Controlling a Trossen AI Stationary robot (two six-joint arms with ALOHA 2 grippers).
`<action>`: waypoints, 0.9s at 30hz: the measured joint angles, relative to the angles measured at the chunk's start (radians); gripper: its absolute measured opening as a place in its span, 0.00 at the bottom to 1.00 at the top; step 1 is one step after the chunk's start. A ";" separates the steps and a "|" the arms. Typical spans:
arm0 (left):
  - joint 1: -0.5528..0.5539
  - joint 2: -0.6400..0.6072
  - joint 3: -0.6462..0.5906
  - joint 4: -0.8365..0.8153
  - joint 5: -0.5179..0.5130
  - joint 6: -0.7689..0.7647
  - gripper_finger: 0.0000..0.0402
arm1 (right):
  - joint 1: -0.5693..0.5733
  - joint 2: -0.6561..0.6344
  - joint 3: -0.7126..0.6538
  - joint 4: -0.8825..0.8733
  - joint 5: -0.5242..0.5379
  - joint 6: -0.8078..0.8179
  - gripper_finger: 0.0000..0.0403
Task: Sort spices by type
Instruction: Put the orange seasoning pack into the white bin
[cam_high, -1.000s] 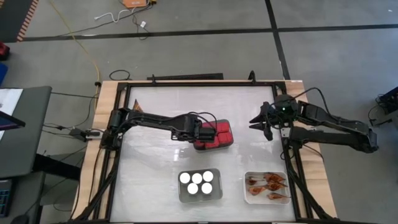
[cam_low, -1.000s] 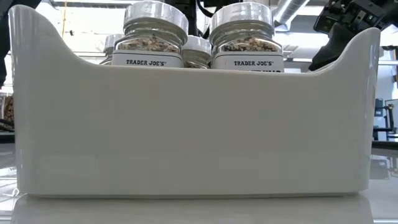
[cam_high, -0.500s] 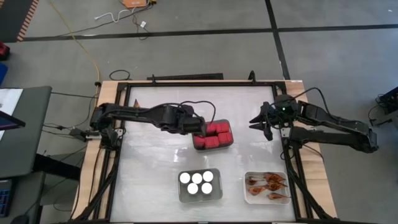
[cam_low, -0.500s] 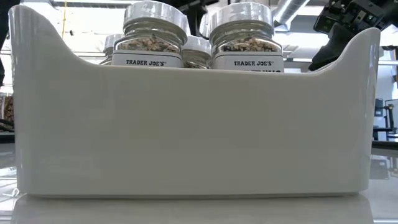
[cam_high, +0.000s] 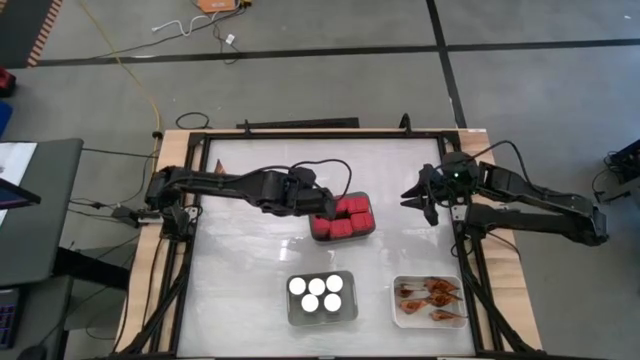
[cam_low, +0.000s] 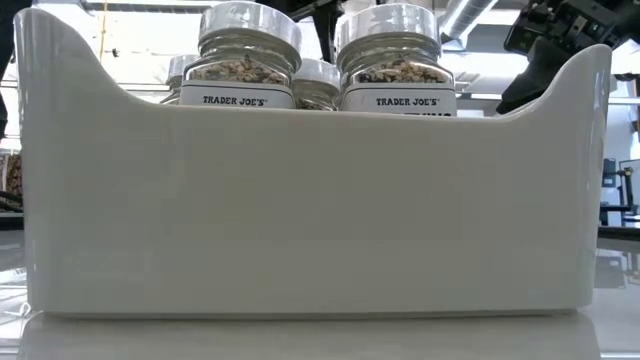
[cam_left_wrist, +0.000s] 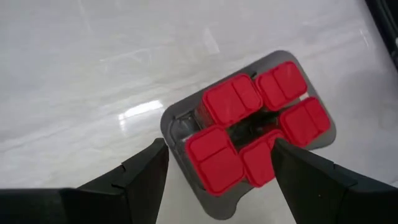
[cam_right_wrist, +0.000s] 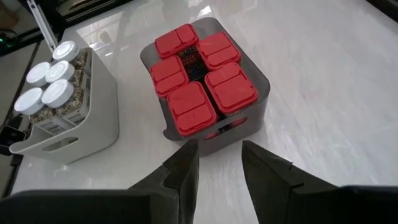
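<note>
I see my left claw (cam_high: 318, 203) spread and empty beside the red containers (cam_high: 342, 216) in their grey tray (cam_left_wrist: 176, 118), frame centre; right claw (cam_high: 418, 194), upper right, slightly parted, empty.

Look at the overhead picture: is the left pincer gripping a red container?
No: the left pincer stands open and empty beside the grey tray of red containers.

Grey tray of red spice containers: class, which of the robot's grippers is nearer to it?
Left. The left gripper is at the edge of the grey tray, empty, while the right gripper waits apart near the table's right side.
</note>
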 joint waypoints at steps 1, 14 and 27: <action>0.000 0.000 0.000 -0.003 0.001 0.010 0.68 | 0.000 0.000 0.000 0.000 0.000 0.008 0.37; 0.039 -0.181 -0.322 0.029 0.038 0.044 0.68 | 0.000 0.009 0.000 0.094 0.002 0.143 0.37; 0.209 -0.730 -0.750 -0.053 0.018 0.066 0.68 | 0.000 0.197 0.000 0.438 0.007 0.342 0.37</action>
